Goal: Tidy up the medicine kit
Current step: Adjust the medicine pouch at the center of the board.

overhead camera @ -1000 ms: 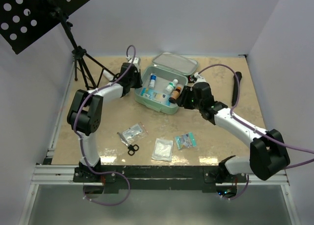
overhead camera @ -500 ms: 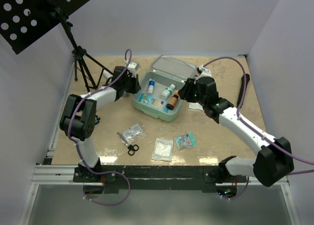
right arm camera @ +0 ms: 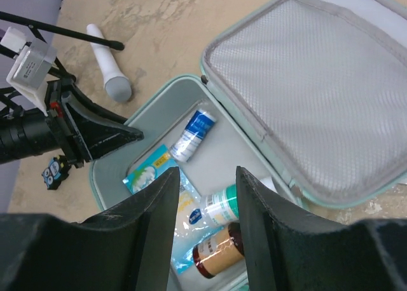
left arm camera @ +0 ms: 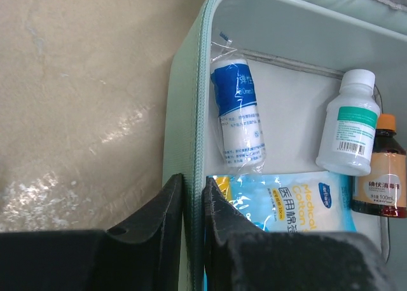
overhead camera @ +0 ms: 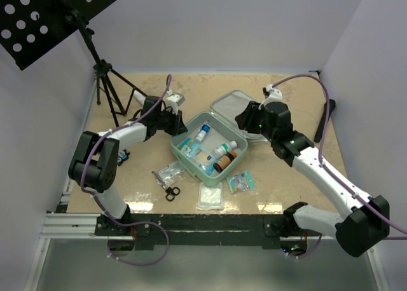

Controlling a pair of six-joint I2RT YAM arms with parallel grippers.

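Observation:
The medicine kit [overhead camera: 191,166] lies open in mid-table, a mint-green soft case with its mesh-lined lid [overhead camera: 230,105] folded back flat. Inside are a blue-and-white roll [left arm camera: 238,113], a white bottle [left arm camera: 348,132], a brown bottle [left arm camera: 378,180] and a cotton packet [left arm camera: 289,202]. My left gripper [overhead camera: 180,124] is shut on the kit's left wall [left arm camera: 193,145], one finger outside and one inside. My right gripper [right arm camera: 206,176] hovers open above the kit's right side near the lid hinge, holding nothing.
In front of the kit lie a clear packet [overhead camera: 168,172], black scissors [overhead camera: 172,192], a white gauze packet [overhead camera: 210,194] and a teal packet [overhead camera: 240,182]. A white-and-grey cylinder [right arm camera: 108,56] and a small gadget [overhead camera: 123,156] sit left. A tripod [overhead camera: 105,81] stands back left.
The kit has slid toward the near edge and turned, pulled by my left gripper. Its lid has stayed folded back. My right gripper has risen off the kit's right edge.

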